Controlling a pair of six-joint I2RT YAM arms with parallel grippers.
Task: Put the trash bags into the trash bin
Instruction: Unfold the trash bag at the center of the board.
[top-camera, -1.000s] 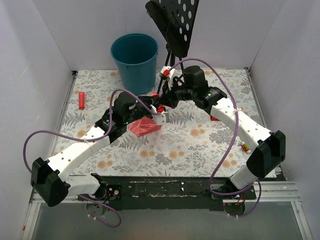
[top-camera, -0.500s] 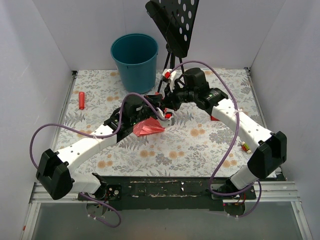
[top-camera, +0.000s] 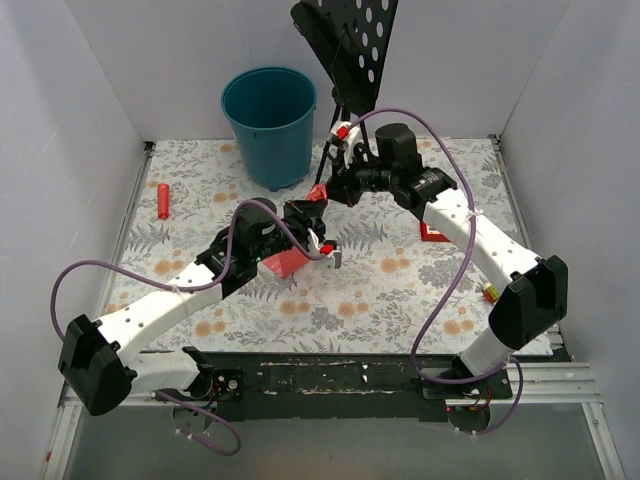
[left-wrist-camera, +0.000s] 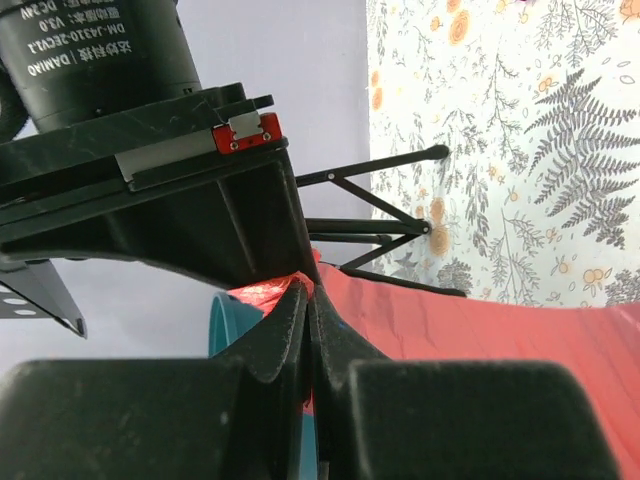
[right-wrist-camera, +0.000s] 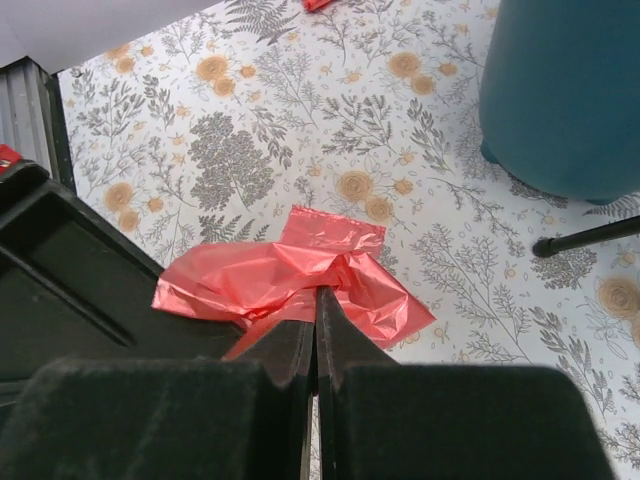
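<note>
The left claw (left-wrist-camera: 306, 298) is fully closed, its two fingers pressed flat together with a fold of the red trash bag (right-wrist-camera: 285, 275) nipped between them. It comes in from the side of the trash bin (top-camera: 270, 140) that faces the arm bases and points toward the bin, whose teal wall shows just past its fingertips in its own wrist view. The bag is outside the bin, in front of it and slightly to its right, well apart from the rim. From the pinch, the end nearest the bin, the crumpled film trails back away from the bin and a little leftward beneath the left claw, so its long axis seems to run bin-to-bases. I cannot tell where its mouth lies, nor whether its tail touches the floral table cover (top-camera: 400, 290). The right claw (right-wrist-camera: 316, 297), reaching in from the bin's right, is likewise shut tight on the same film, almost at the same spot. That doubled grip looks to me like a handover, or a way of gathering slippery, shapeless film before it is carried over the rim. Right of the bin stands a black music stand (top-camera: 348, 45), its legs close to both claws.
</note>
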